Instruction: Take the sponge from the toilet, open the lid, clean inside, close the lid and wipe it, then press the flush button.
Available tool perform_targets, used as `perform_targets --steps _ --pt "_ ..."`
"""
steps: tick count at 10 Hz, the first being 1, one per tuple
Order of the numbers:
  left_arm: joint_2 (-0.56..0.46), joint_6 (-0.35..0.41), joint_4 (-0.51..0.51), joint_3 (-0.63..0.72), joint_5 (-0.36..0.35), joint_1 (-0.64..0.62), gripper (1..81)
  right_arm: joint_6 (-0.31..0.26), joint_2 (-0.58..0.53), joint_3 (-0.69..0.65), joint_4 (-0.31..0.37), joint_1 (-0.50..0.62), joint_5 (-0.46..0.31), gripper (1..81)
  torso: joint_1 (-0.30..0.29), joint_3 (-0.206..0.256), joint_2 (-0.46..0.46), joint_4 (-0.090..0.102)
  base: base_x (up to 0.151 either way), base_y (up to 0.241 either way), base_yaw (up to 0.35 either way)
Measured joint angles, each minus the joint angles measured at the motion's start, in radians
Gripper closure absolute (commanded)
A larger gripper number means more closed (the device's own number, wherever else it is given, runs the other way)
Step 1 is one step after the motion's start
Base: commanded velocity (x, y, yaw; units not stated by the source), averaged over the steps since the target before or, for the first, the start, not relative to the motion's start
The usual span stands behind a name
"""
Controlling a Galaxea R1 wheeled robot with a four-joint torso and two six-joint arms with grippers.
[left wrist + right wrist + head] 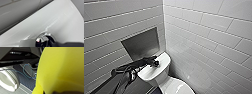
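Left gripper (155,63) over flush button (46,37), seemingly touching

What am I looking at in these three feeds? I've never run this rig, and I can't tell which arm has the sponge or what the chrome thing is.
The robot has two arms, and each ends in a grasping tool. The head view looks down from a camera high on the robot. In it the dark left arm reaches in over the white toilet, and the left tool sits above the flat tank top. The lid looks closed.

The left wrist view comes from a camera on that arm. It shows the tank top up close, and the chrome ring is the flush button.

The right wrist view comes from a camera on the other arm. The big yellow shape is the sponge, right in front of the lens, so the right tool appears to be holding it.
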Motion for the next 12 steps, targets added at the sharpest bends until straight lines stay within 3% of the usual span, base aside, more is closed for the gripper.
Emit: perform_targets --steps 3,6,9,12 --pt "-0.002 0.000 -0.001 0.008 0.024 -0.009 81.1 0.000 0.000 0.000 0.000 -0.002 0.000 81.1 0.000 0.000 0.000 0.000 0.000 0.000 0.000" --pt "-0.029 -0.001 -0.014 0.055 0.116 -0.058 81.1 0.000 -0.002 0.000 0.000 -0.005 0.002 81.1 0.000 0.000 0.000 0.000 0.000 0.000 0.000" --pt "-0.126 -0.002 -0.054 0.230 0.136 -0.087 81.1 0.000 -0.003 0.000 0.000 -0.005 0.001 81.1 0.000 0.000 0.000 0.000 0.000 0.000 0.000" --pt "-0.247 0.000 -0.064 0.495 0.137 -0.116 81.1 0.000 -0.003 0.001 0.000 -0.004 0.002 81.1 0.000 0.000 0.000 0.000 0.000 0.000 0.000"
